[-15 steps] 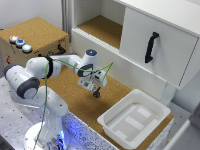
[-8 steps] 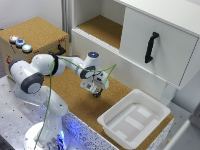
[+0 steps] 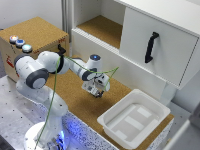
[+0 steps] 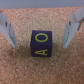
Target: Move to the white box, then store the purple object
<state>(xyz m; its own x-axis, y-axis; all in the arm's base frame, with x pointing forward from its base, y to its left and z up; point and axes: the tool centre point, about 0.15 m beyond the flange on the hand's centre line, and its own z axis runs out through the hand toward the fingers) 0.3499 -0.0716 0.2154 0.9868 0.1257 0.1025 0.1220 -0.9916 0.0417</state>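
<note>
The purple object (image 4: 42, 36) is a dark purple cube with yellow letters, resting on the cork surface. In the wrist view my gripper (image 4: 39, 46) is open, with one finger on each side of the cube and a gap between each finger and it. The exterior view shows the gripper (image 3: 98, 91) low over the cork board, hiding the cube. The white box (image 3: 150, 102), a shallow white bin with pale patches on its floor, sits apart toward the exterior view's right, near the board's front corner.
A large white cabinet (image 3: 160, 45) with a black handle (image 3: 151, 47) and an open shelf stands behind the cork board. A cork-topped box (image 3: 35, 32) with coloured buttons is at the exterior view's left. A green cable (image 3: 52, 100) hangs along the arm.
The gripper has come lower over the cork board. The white box has not moved.
</note>
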